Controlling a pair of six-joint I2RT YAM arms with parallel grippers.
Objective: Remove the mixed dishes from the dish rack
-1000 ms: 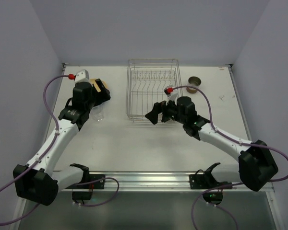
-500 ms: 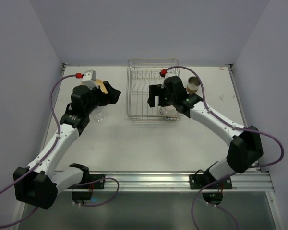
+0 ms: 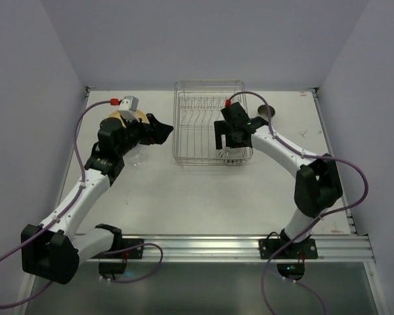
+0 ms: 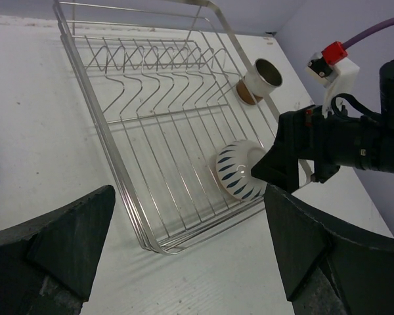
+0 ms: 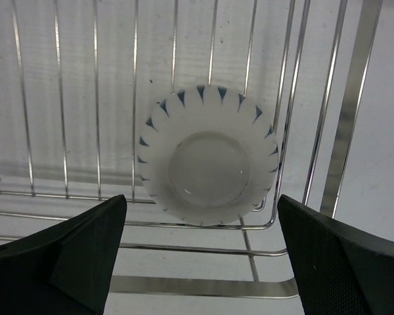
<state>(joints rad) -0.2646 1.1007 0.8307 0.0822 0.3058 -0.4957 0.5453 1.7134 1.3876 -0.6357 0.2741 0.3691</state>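
The silver wire dish rack [image 3: 197, 125] stands at the back middle of the table. A white bowl with blue marks [image 5: 209, 154] lies in its near right corner and also shows in the left wrist view [image 4: 240, 169]. My right gripper [image 3: 228, 146] hangs open just above that bowl, jaws wide either side of it [image 5: 200, 256], touching nothing. My left gripper [image 3: 161, 129] is open and empty, left of the rack [image 4: 157, 131]. The brown cup [image 4: 259, 80] stands right of the rack. The plate prongs hold nothing. The blue and purple plates and the pink mug are not in view.
A small clear glass [image 3: 136, 158] stands on the table under my left arm. A yellow-orange plate [image 3: 117, 118] shows partly beneath the left wrist. The right arm's black body [image 4: 341, 141] reaches over the rack's right side.
My right gripper has moved right and down to over the rack's near right corner, above the white bowl. My left gripper has moved right, toward the rack.
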